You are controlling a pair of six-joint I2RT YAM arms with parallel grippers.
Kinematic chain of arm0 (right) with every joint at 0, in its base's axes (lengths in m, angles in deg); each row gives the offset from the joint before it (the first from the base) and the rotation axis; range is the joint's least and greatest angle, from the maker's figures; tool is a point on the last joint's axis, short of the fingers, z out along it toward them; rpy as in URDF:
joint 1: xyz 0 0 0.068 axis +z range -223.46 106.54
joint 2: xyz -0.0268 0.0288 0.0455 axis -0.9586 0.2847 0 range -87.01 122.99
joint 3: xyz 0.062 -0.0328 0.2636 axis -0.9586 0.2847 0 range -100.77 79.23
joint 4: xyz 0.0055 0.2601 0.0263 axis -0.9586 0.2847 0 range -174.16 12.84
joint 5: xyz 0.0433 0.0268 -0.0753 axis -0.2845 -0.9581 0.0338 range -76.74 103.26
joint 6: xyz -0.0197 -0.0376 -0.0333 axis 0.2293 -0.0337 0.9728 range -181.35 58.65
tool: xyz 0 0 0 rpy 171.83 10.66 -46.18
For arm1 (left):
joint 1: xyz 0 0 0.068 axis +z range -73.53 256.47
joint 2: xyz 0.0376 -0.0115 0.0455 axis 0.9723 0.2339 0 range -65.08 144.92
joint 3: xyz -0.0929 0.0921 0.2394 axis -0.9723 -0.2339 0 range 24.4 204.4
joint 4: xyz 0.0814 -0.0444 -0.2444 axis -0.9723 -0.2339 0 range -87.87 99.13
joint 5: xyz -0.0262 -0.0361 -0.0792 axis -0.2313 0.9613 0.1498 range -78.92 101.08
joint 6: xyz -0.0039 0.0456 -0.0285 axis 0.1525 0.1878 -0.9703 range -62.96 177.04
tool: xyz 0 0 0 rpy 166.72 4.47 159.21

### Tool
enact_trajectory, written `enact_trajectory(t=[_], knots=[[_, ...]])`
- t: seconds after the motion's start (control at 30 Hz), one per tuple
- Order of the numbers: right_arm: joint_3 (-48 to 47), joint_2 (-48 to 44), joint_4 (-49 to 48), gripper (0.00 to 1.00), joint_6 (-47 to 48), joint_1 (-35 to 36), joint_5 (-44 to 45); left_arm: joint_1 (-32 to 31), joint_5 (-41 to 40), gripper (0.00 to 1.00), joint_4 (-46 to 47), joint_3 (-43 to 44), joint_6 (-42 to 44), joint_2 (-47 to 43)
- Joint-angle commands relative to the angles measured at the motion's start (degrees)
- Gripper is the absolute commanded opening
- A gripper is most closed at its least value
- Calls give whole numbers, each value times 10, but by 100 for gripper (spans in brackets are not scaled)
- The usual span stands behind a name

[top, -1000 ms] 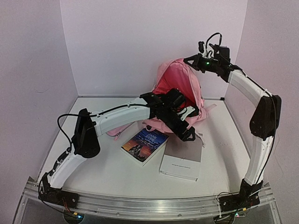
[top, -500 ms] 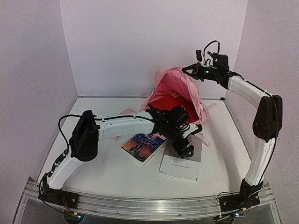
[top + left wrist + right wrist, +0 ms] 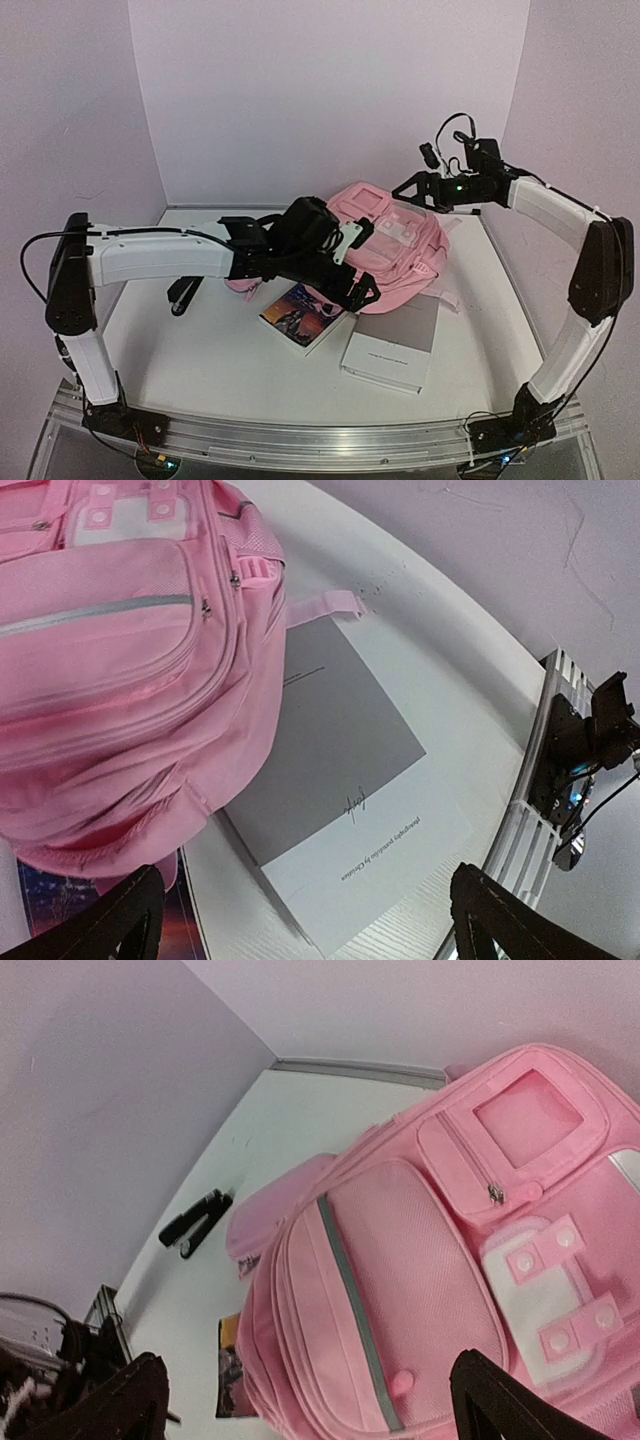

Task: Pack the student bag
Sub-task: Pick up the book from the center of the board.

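The pink bag (image 3: 395,235) lies flat, front pockets up, towards the back of the counter (image 3: 200,350). Its lower edge overlaps one side of a grey book (image 3: 340,780), with a picture book (image 3: 300,315) beside that. The left hand (image 3: 305,905) hangs over the grey book, fingers spread wide and empty. The right hand (image 3: 305,1385), equally open, hovers over the bag's front. No open mouth shows, so the right hand would best find the main zip first, while the left takes the grey book by its free edge, clear of the fabric.
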Motion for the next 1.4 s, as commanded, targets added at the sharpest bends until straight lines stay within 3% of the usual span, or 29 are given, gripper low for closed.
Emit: enact_trajectory(t=[0.0,0.07,0.2,0.37,0.47,0.67,0.87,1.2,1.37], knots=[[-47,-84,322,98,281,-24,30,5,-42,100,54,-82,-71,-67],[-36,-99,420,98,390,-44,62,7,-48,100,72,-118,-95,-96],[64,-135,500,98,584,-65,151,9,-73,100,87,-181,-122,-149],[187,-140,496,96,783,-68,234,11,-102,100,94,-232,-151,-210],[235,-126,464,95,839,-68,239,11,-128,100,103,-265,-182,-246],[268,-66,370,94,829,-53,232,10,-175,100,89,-318,-293,-299],[324,-59,246,92,757,40,232,7,-161,97,86,-352,-396,-311],[347,-42,143,92,670,151,225,-29,-15,88,104,-288,-458,-139],[350,-42,123,92,642,180,230,-27,-26,86,152,-283,-464,-97]])
